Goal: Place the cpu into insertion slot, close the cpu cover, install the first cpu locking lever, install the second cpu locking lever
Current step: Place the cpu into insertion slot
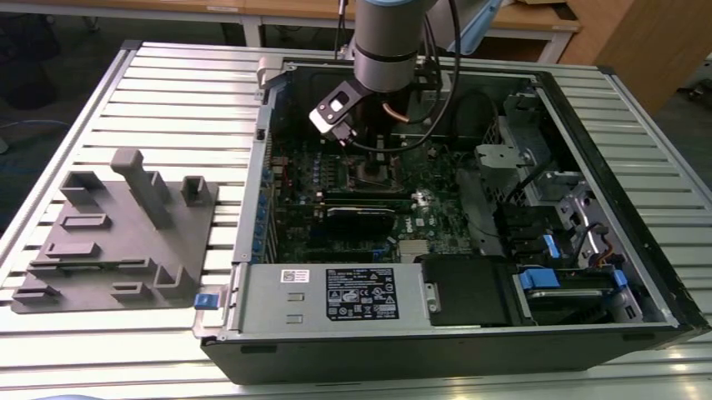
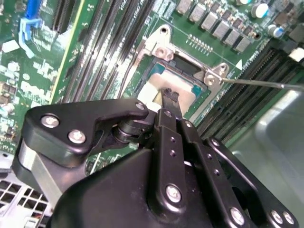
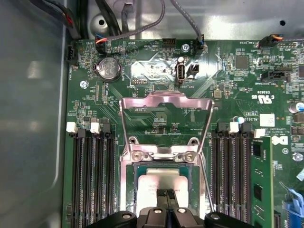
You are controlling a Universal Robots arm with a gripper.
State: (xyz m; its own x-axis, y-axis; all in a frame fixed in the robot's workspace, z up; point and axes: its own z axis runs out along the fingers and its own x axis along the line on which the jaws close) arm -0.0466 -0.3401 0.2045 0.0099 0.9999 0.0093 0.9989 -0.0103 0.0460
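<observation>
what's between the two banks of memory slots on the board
The insertion slot with the cpu in it, cpu cover swung open, in the first wrist view.

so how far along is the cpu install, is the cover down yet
Done: the cpu looks seated in the insertion slot. In hand: the shut claw sits at the cpu's face; contact is unclear. Left: the cpu cover is swung open off the slot and a thin locking lever juts out unlatched, so cover and both levers remain.
</observation>
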